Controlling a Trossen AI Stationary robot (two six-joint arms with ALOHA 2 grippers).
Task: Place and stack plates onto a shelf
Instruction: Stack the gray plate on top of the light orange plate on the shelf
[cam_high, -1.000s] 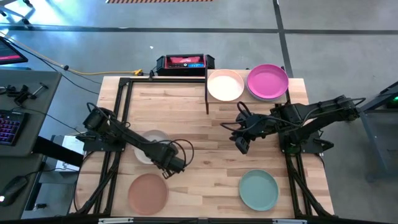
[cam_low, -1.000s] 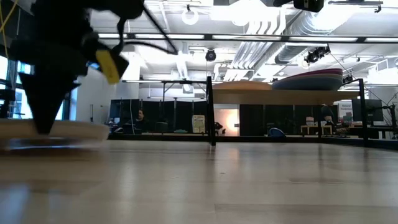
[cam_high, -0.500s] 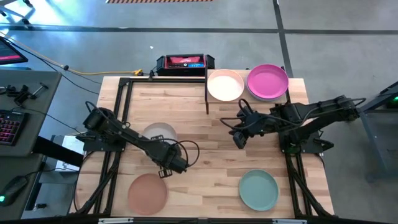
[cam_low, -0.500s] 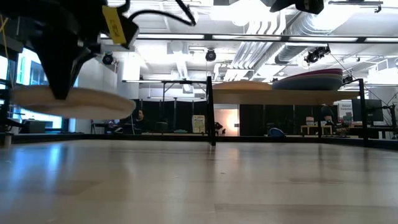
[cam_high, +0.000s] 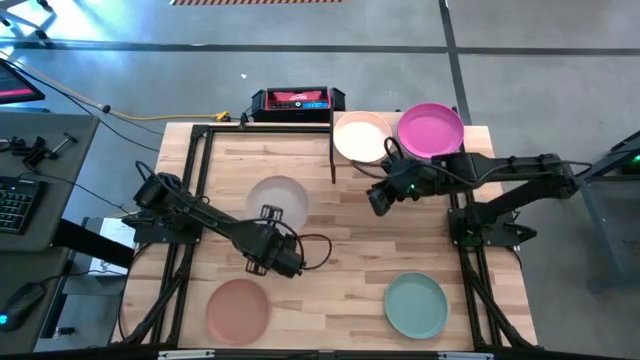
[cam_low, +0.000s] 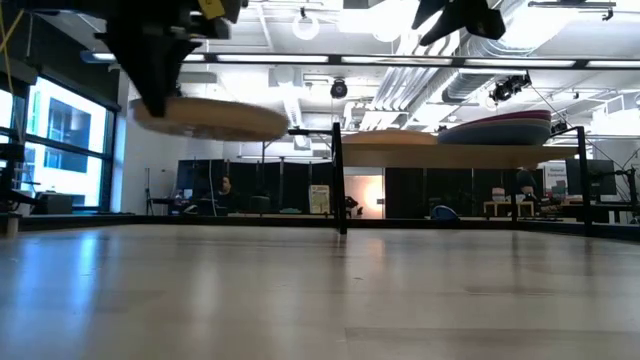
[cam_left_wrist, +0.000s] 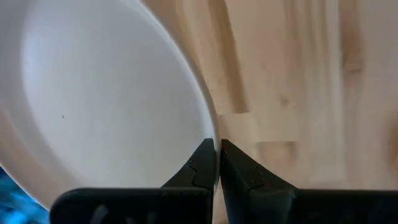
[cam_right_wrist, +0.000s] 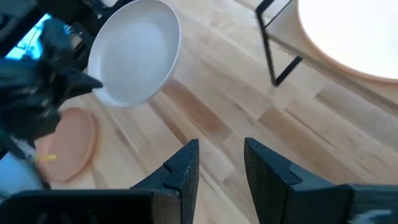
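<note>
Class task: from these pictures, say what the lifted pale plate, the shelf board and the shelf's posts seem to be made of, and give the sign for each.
Pale plate: probably plastic or a similar composite, matte; even colour, no glare, thin rim.
Shelf board: light wood, smooth; it matches the grained tabletop, though it is mostly covered by plates.
Shelf posts: likely black metal, thin, straight, dull.

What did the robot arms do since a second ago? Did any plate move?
The left gripper, jaws shut on the grey-beige plate, lifted it off the table and carried it toward the shelf. The right gripper, jaws open, moved nearer the shelf. The peach plate, magenta plate, terracotta plate and teal plate stayed put.
</note>
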